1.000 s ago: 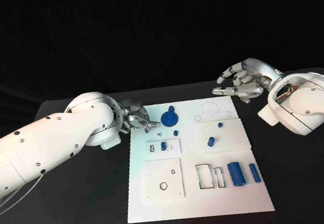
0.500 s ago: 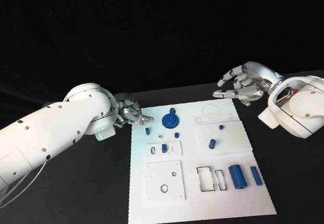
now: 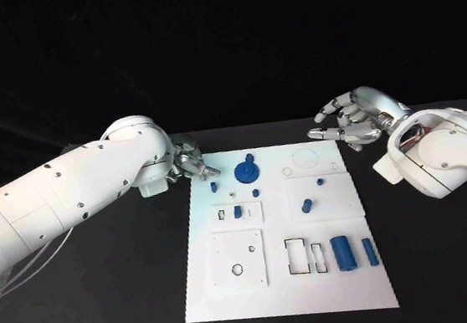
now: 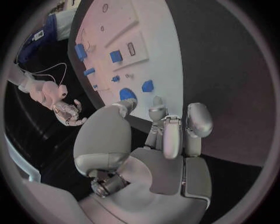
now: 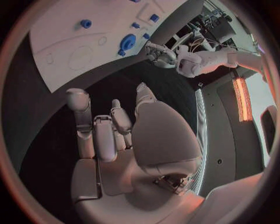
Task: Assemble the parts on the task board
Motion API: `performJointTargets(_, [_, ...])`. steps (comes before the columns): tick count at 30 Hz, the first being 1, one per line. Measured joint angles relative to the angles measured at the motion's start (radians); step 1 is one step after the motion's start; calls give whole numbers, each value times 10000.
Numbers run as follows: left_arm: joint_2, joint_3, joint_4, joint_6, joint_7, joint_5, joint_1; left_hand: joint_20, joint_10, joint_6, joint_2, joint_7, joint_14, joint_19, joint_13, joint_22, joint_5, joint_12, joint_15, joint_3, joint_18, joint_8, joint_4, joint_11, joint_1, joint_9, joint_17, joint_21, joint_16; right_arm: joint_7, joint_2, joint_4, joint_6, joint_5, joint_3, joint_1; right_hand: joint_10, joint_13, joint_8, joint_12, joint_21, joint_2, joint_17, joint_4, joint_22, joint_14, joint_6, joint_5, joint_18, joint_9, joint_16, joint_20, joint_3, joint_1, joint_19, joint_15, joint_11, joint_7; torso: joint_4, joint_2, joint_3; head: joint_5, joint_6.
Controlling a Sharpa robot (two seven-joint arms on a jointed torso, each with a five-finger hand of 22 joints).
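Task board point(image 3: 283, 289): flat white rectangular plate in the middle of the black counter point(image 3: 114, 318), lying between the two arms.
Left robot hand point(image 3: 192, 164): silver, smooth metal; fingers loosely spread and slightly curled, holding nothing; it hovers just off the board's far left corner.
Right robot hand point(image 3: 349, 121): silver; fingers apart and bent, holding nothing; it hangs beyond the board's far right corner, apart from it.
Round blue part point(image 3: 245, 170): disc with a small knob, on the board's far end, near the left robot hand.
Small blue parts: short pegs around the board's middle, one point(image 3: 237, 211) in a raised white block.
Blue cylinders point(image 3: 343, 252): two long ones lying side by side near the board's right edge, beside black-outlined rectangular slots point(image 3: 297, 256).
Square plate point(image 3: 237, 260): raised, white, with small holes.
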Motion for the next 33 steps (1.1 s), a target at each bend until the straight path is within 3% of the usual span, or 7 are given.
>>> performJointTargets(7, [235,-152,-302,193,-1,33,-1,0,0,0,0,0,0,0,-1,9,0,0,0,-27,0,0,-27,0,0,-13,0,0,0,1,12,0,-13,1,0,-2,0,0,0,0,0,0,-12,0,-20,0,0,0,0,0,0,0,0,0,0,0,0,0,-6,7,-3,20,-17])
performJointTargets(12, [297,-196,-391,268,-1,73,-6,0,0,0,67,0,0,0,-1,17,0,0,0,-55,0,0,1,0,-67,-13,0,0,0,2,14,0,-20,1,0,-3,0,0,0,0,0,0,-11,0,-20,0,0,0,0,0,0,0,0,0,1,0,0,0,-12,7,-1,23,-31])
performJointTargets(23, [316,-216,-420,344,-1,143,-7,0,1,292,250,-77,0,1,80,64,-1,74,-1,-111,-1,0,-56,-1,38,-24,-1,0,0,5,25,-3,-30,1,0,-4,1,0,0,0,1,0,-11,0,-19,0,0,0,0,0,0,0,0,0,1,0,0,0,-5,-12,6,19,-74])
performJointTargets(33, [316,-223,-363,485,-1,238,-7,0,31,485,393,-196,0,1,151,98,-1,135,0,-167,0,219,-55,-47,181,92,0,0,0,6,42,-19,-35,2,0,-16,1,0,0,0,1,0,-11,0,-19,0,0,0,0,0,0,0,0,0,1,0,1,0,-5,-17,12,47,-82])
